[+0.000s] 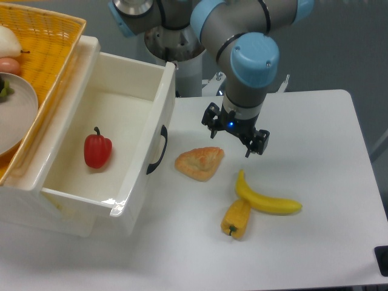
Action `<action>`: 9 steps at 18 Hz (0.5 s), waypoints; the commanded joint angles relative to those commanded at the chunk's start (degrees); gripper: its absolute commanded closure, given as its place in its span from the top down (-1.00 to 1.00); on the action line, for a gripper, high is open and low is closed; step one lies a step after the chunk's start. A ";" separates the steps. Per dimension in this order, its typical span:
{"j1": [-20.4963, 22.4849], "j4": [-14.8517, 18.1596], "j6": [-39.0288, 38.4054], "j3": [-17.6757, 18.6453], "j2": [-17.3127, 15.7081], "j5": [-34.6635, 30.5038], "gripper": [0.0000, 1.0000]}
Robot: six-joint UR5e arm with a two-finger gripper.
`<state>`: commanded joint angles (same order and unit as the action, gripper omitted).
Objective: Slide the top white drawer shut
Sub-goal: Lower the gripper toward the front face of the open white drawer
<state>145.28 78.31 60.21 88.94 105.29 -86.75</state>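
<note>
The top white drawer (139,182) stands pulled out at the left, its front panel facing right with a curved black handle (157,151). A red pepper (97,149) lies inside it. My gripper (234,132) hangs over the table to the right of the drawer front, just above and right of a pastry (199,162). Its two black fingers are spread apart with nothing between them. It is clear of the drawer and the handle.
A banana (267,199) and a yellow pepper (236,218) lie on the white table (315,151) below the gripper. A yellow wicker basket (45,42) with a plate sits on top of the cabinet at the far left.
</note>
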 joint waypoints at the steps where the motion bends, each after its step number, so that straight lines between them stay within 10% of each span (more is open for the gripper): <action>1: 0.00 -0.17 0.08 0.27 0.61 0.00 1.00; 9: -2.81 -2.02 -6.66 0.01 6.41 0.53 1.00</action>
<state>142.48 76.29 53.55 88.95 111.71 -86.22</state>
